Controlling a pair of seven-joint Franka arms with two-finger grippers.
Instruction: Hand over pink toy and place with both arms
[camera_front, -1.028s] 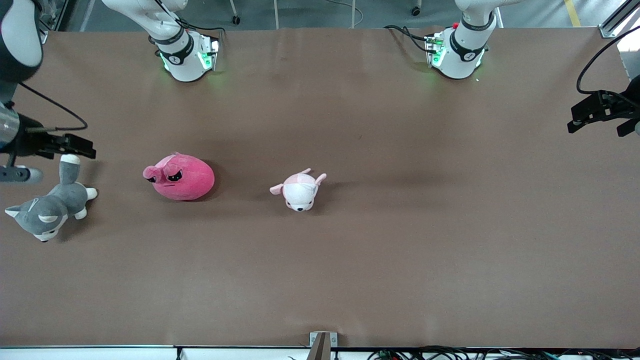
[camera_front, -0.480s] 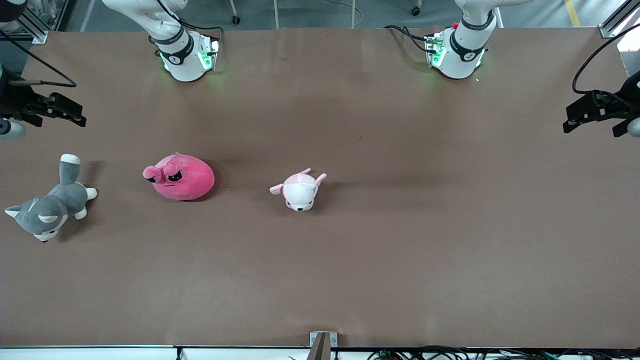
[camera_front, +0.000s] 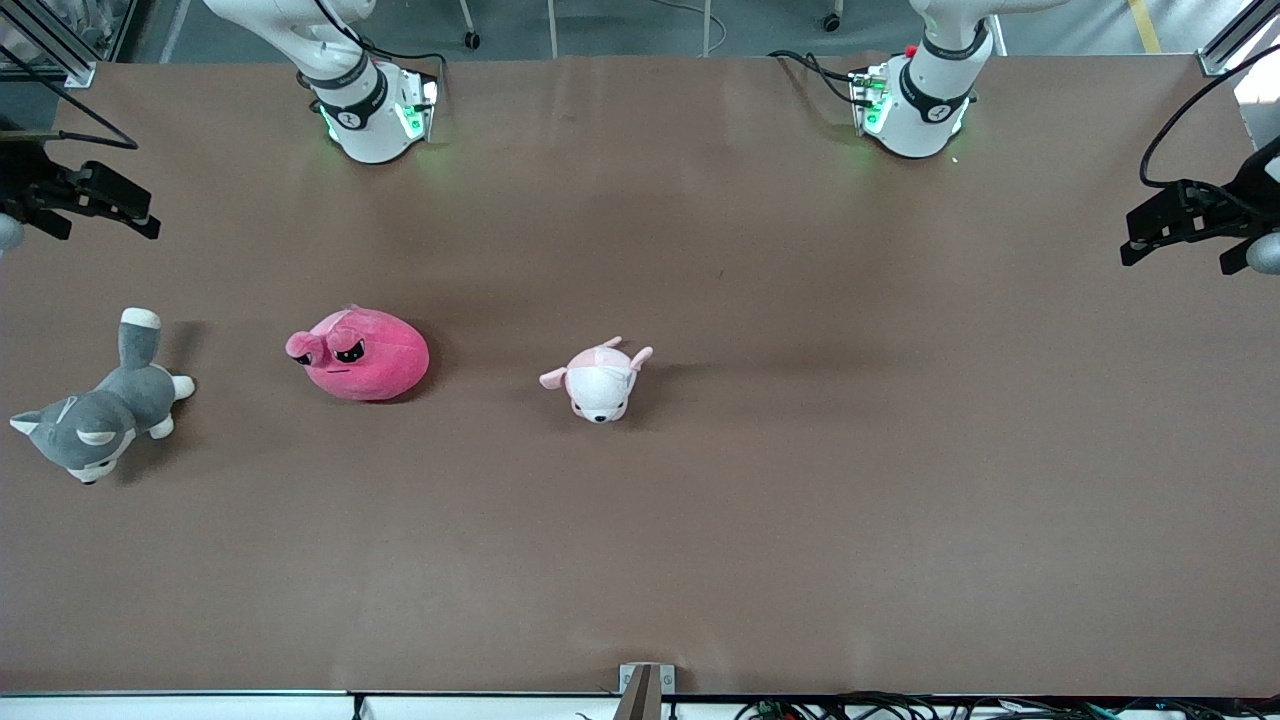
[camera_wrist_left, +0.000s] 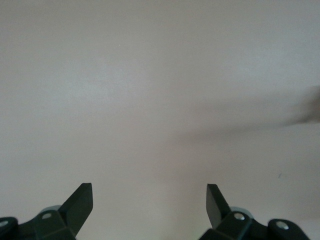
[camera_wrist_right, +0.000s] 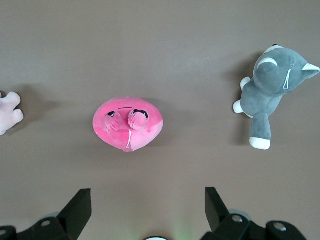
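Pink toy lies on the tabletop, between the grey husky & the small pale puppy, 3 toys in all. Right hand hangs up high over its end of the tabletop, fingers apart, nothing in it. Left hand waits over its end, fingers apart too.

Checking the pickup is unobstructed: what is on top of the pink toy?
Nothing lies on the pink toy; its upper side shows bare plush in both the front and right wrist views. Its underside, resting on the brown table, is hidden.
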